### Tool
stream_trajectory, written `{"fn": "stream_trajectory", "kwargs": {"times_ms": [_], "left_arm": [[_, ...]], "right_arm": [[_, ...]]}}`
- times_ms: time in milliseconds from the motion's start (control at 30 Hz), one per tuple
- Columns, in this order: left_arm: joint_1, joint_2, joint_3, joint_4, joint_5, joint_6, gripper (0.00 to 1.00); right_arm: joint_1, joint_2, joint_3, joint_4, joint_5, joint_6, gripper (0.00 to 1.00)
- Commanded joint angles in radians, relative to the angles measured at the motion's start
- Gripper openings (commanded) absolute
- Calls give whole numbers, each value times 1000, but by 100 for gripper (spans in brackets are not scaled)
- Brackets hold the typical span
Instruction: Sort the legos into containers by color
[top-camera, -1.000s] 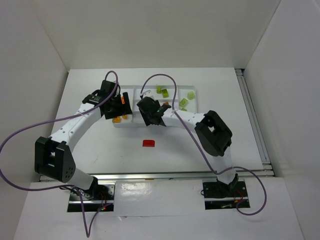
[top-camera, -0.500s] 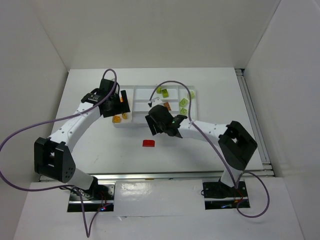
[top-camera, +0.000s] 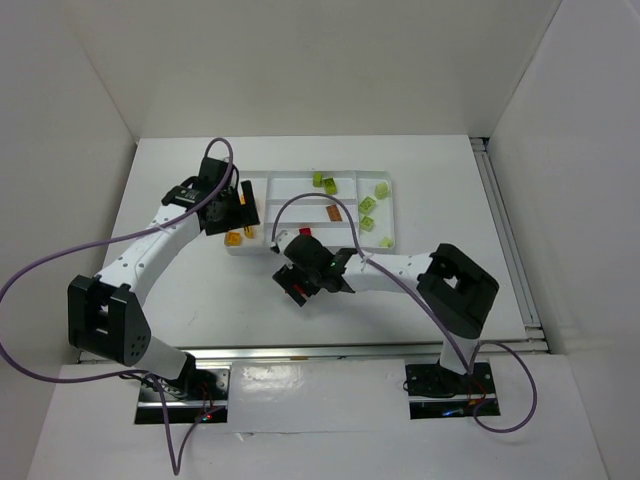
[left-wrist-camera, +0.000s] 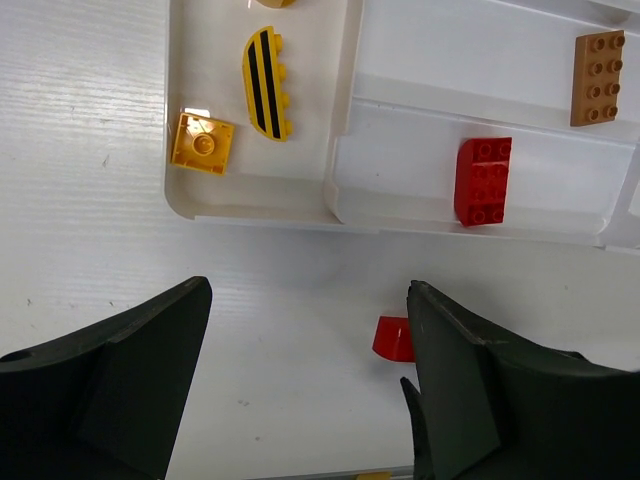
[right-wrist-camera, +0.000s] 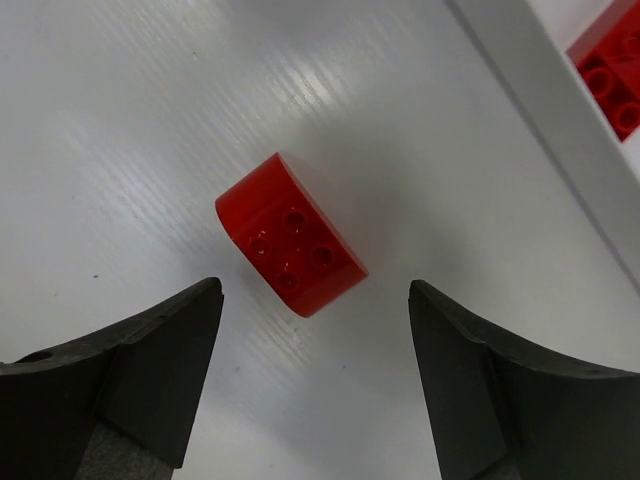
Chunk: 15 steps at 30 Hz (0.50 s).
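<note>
Since the earlier frame the right arm has swung off the tray (top-camera: 290, 188) toward the near side. Its right tool (top-camera: 297, 288) now hangs low over a loose red half-round brick (right-wrist-camera: 290, 235), which lies studded face up on the worktop (right-wrist-camera: 120, 120), just near of the tray's near rim. Its jaws have spread and stand apart, one on each side of the brick, touching nothing. The left tool (left-wrist-camera: 310, 330) is likewise apart and empty above the tray's near left corner. There, yellow bricks (left-wrist-camera: 202, 143) lie in one compartment and a red block (left-wrist-camera: 482, 180) in the next. The half-round brick looks light, rigid and glossy, so it is probably slippery and apt to skate or twist if pinched off-centre. It lies skewed to the jaws. The best hold is likely midway, across the two flat long sides, with the pads square to it.
</note>
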Motion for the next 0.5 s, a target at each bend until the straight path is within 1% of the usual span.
{"fn": "stream_trajectory", "kwargs": {"times_ms": [0,67,100,133,200,333,367,400,467], "left_arm": [[4,-21,33,4,12,11,90],[4,-21,33,4,12,11,90],[4,-21,42,4,12,11,90],[4,-21,42,4,12,11,90],[4,-21,51,-5,12,11,90],[4,-21,51,-6,12,11,90],[4,-21,51,-6,12,11,90],[4,-21,51,-6,12,11,90],[4,-21,51,-6,1,11,90]], "right_arm": [[6,49,33,53,-20,-47,81],[6,84,68,53,-30,-57,76],[6,96,79,53,-52,-57,76],[6,118,79,44,-53,-57,73],[6,132,89,53,-53,-57,72],[6,117,89,76,-23,-38,61],[6,107,76,86,-23,-29,56],[6,97,76,87,-23,-29,48],[6,59,64,87,4,-17,40]]}}
